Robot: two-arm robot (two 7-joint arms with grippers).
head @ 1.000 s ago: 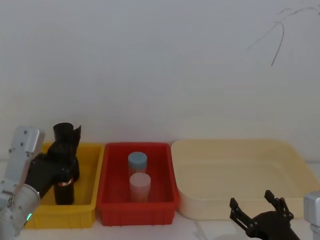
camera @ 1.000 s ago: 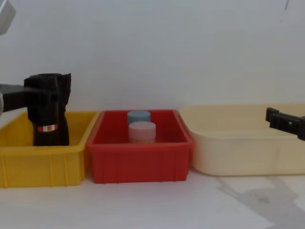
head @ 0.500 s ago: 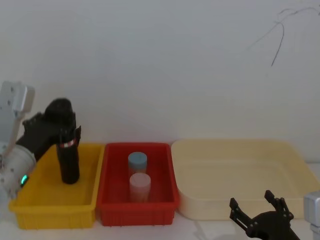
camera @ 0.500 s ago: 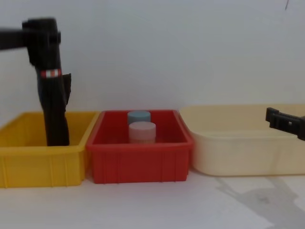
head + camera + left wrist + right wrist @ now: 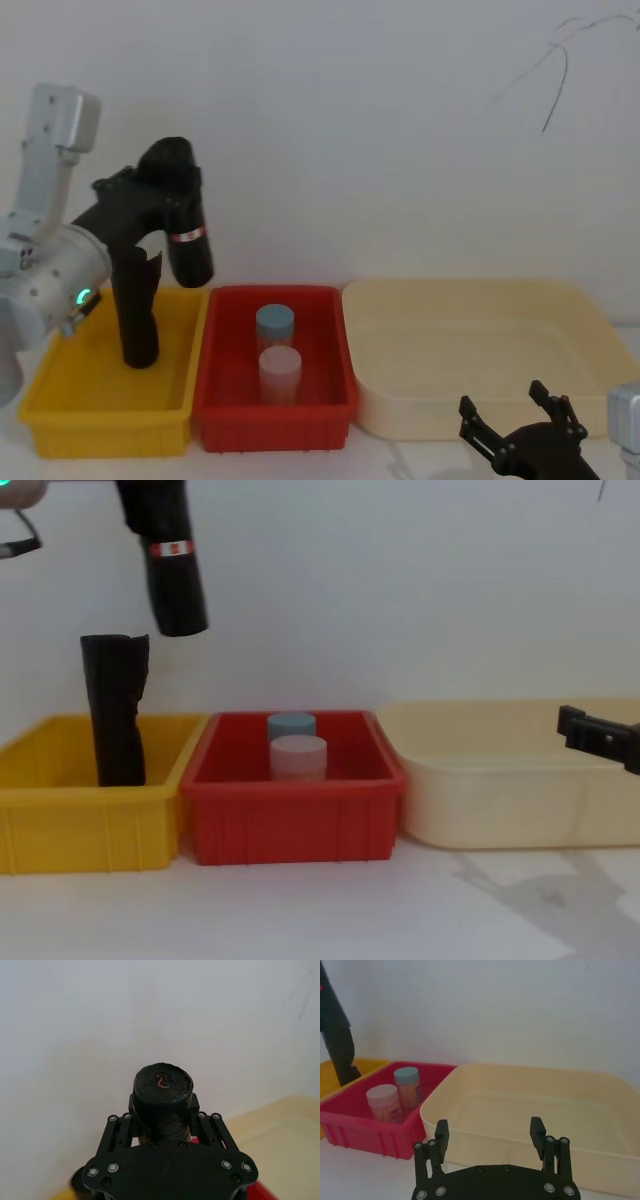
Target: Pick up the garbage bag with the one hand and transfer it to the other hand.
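As the garbage bag (image 5: 192, 258) hangs in the air well above the bins, we log the pickup as done and the handover as the step in hand. The left hand (image 5: 164, 1119) has its jaws clenched on the roll's upper part, above the red-and-white label. The roll is tilted, with its free lower end over the line where the yellow bin (image 5: 110, 428) meets the red bin (image 5: 275, 428).

The right hand (image 5: 489, 1131) sits low at the front of the counter (image 5: 300, 910), before the cream tub (image 5: 480, 300). Its jaws are spread and empty, well apart from the bag.

Next move, we judge: the hands must meet over the middle. The free end should be offered so the right jaws close below the label, and the left lets go only once that grip is sure. A smooth roll may slip.

Hard to read:
- The chest view cuts off the roll's top and the left hand at its upper edge.
- The right hand is a stub at the chest view's right edge, and the head view crops it at the bottom.
- From the left wrist, the roll's end face hides the label and how deep the pads sit.

The other black roll (image 5: 135, 320) stands in the yellow bin, apart from the bag.
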